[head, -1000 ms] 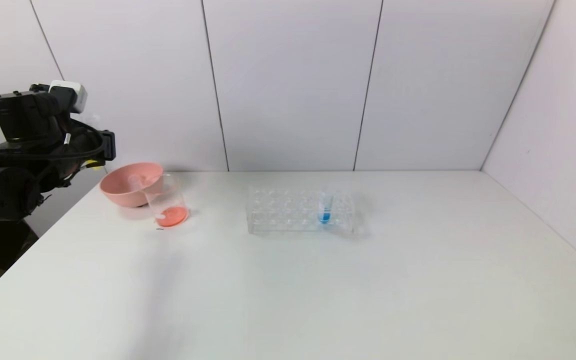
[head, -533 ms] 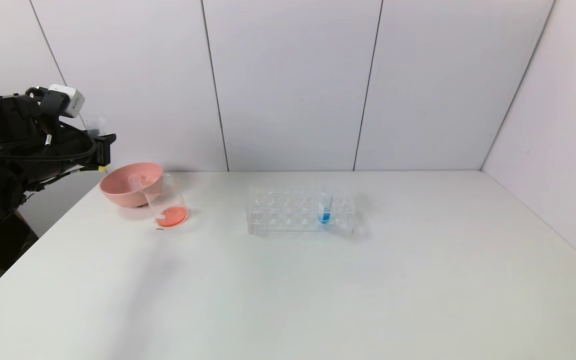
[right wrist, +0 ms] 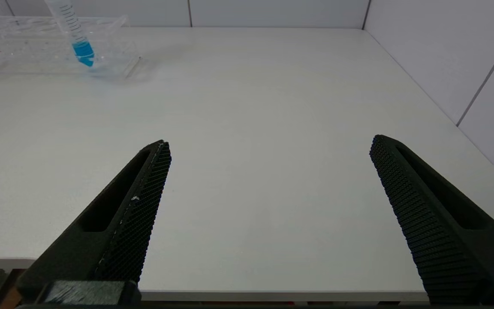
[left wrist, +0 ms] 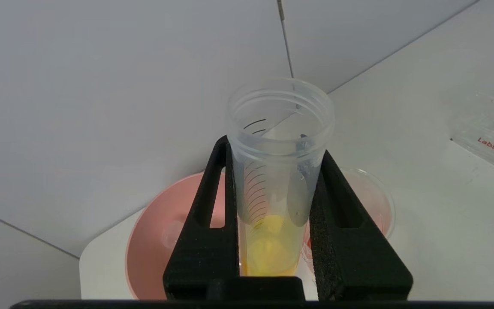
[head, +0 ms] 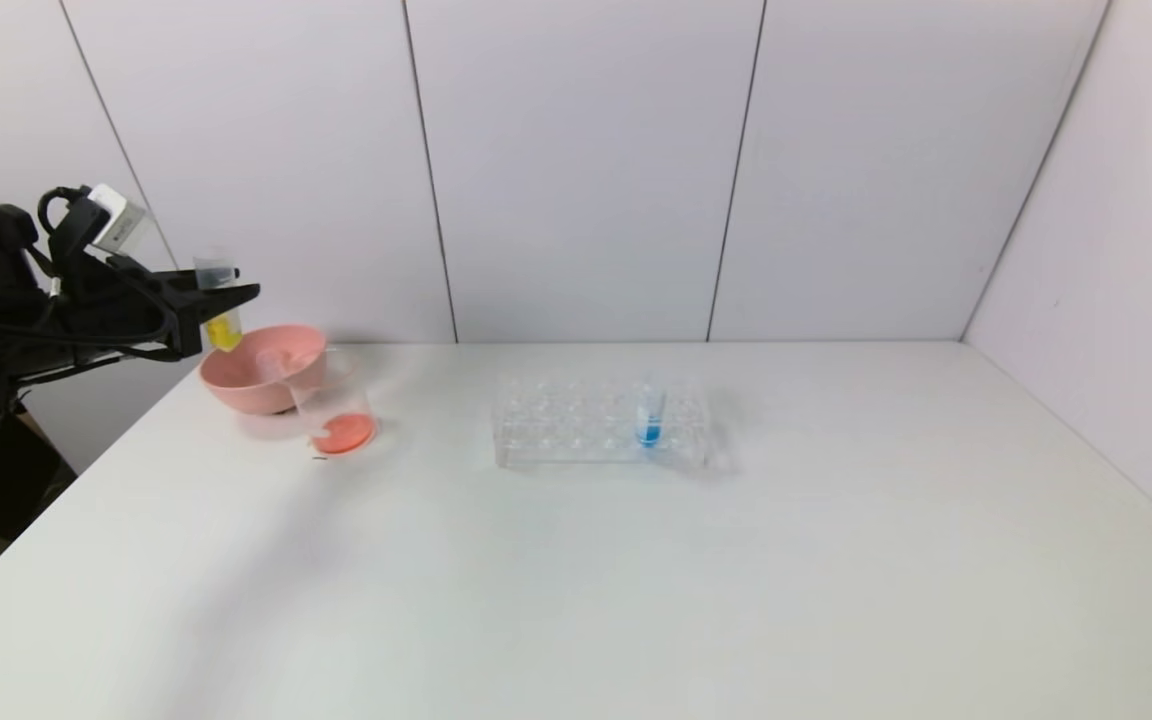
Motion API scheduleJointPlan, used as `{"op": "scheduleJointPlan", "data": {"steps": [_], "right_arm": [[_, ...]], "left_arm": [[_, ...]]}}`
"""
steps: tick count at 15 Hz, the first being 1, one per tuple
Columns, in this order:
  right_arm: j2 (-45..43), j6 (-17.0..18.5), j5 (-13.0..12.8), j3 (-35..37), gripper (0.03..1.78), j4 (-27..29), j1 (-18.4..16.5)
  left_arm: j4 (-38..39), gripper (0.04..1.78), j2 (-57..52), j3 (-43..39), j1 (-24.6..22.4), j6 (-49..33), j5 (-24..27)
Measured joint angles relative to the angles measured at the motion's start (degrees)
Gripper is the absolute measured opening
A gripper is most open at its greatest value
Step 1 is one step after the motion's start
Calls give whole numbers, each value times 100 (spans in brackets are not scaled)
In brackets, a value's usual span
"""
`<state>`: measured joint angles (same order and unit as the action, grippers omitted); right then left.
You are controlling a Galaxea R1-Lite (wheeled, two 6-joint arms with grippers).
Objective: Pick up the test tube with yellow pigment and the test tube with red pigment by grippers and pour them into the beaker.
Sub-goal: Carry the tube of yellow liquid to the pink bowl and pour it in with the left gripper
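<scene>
My left gripper (head: pixel 236 292) is shut on the test tube with yellow pigment (head: pixel 220 312), held upright in the air above the far left rim of the pink bowl (head: pixel 236 385). In the left wrist view the fingers (left wrist: pixel 206 231) clamp the tube (left wrist: pixel 272 206) on both sides, with yellow liquid at its base. The beaker (head: pixel 336 405) stands beside the bowl, with red-orange liquid at its bottom; its rim shows in the left wrist view (left wrist: pixel 380 193). No tube holding red pigment is in view. My right gripper (right wrist: pixel 270 141) is open and empty over the table's near edge.
A clear tube rack (head: pixel 601 420) stands mid-table holding a tube with blue liquid (head: pixel 650 418); both also show in the right wrist view, the rack (right wrist: pixel 24 47) and the blue tube (right wrist: pixel 79 47). A clear tube-like thing (left wrist: pixel 172 234) lies in the pink bowl (left wrist: pixel 148 257).
My left gripper has turned and reached right, toward the pink bowl. The yellow tube, hardly visible before, now stands upright in its jaws.
</scene>
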<state>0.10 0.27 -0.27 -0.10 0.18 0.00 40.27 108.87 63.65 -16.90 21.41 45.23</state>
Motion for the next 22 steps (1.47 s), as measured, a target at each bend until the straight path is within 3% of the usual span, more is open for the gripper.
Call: {"op": "scheduleJointPlan", "data": {"steps": [5, 10, 17, 22], "right_arm": [[0, 0, 0, 0, 170, 0, 0], [0, -2, 0, 0, 170, 0, 0], [0, 0, 0, 0, 170, 0, 0], [0, 0, 0, 0, 170, 0, 0]], "left_arm": [[-190, 47, 199, 276, -79, 708, 325], [-1150, 47, 210, 612, -83, 935, 529], [-3952, 47, 247, 1797, -83, 2575, 479], [-5550, 47, 521, 2689, -193, 3779, 311]]}}
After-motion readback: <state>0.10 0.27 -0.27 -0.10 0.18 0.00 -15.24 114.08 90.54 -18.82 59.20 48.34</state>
